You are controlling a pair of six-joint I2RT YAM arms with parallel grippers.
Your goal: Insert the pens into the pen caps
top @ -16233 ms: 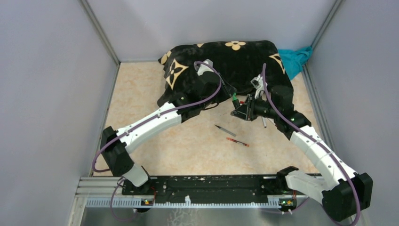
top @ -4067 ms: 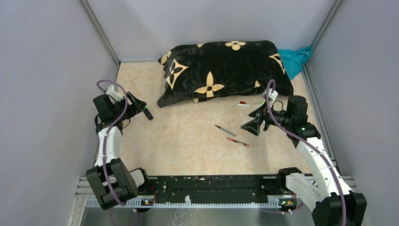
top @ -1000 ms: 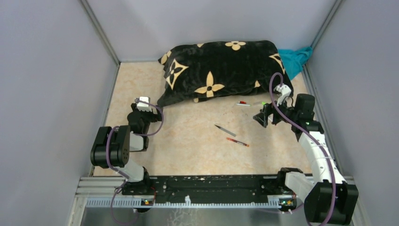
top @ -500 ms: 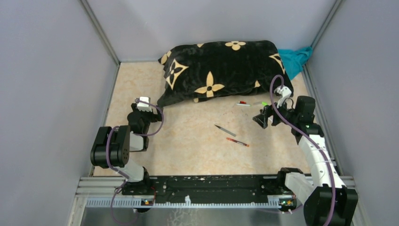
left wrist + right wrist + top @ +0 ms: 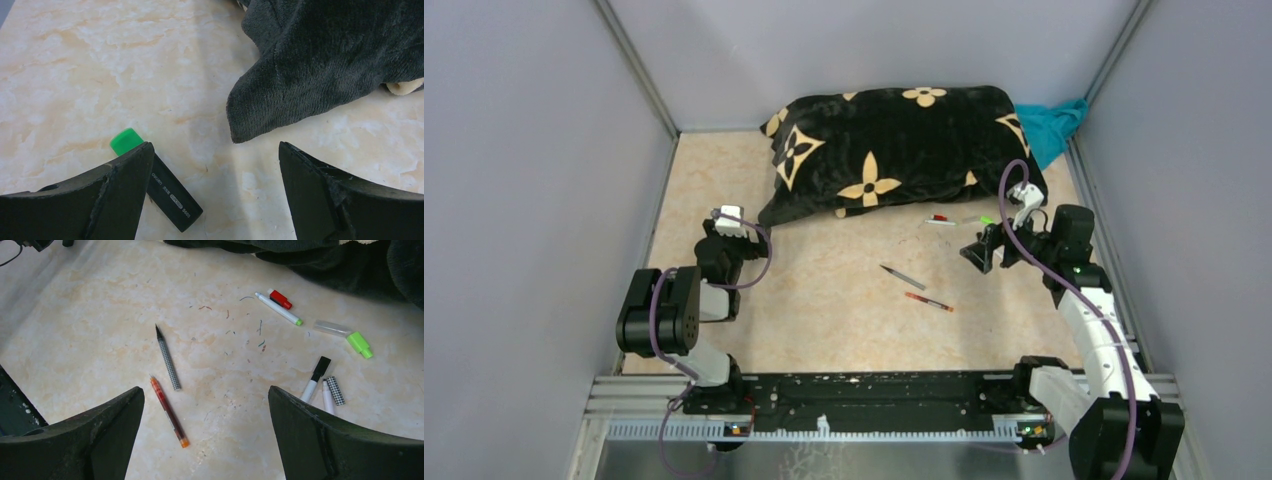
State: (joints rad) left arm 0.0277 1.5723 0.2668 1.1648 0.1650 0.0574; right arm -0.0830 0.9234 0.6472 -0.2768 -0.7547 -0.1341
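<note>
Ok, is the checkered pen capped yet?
No, uncapped. The checkered pen lies flat with its dark pointed tip bare, and the short checkered cap lies well apart from it.

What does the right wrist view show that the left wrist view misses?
Only the right wrist view: the checkered pen, the red pen, a white pen beside a red cap, a green cap. Only the left wrist view: a black marker with a green end, by the left gripper. Both: the black pillow, the marbled table, open jaws.
</note>
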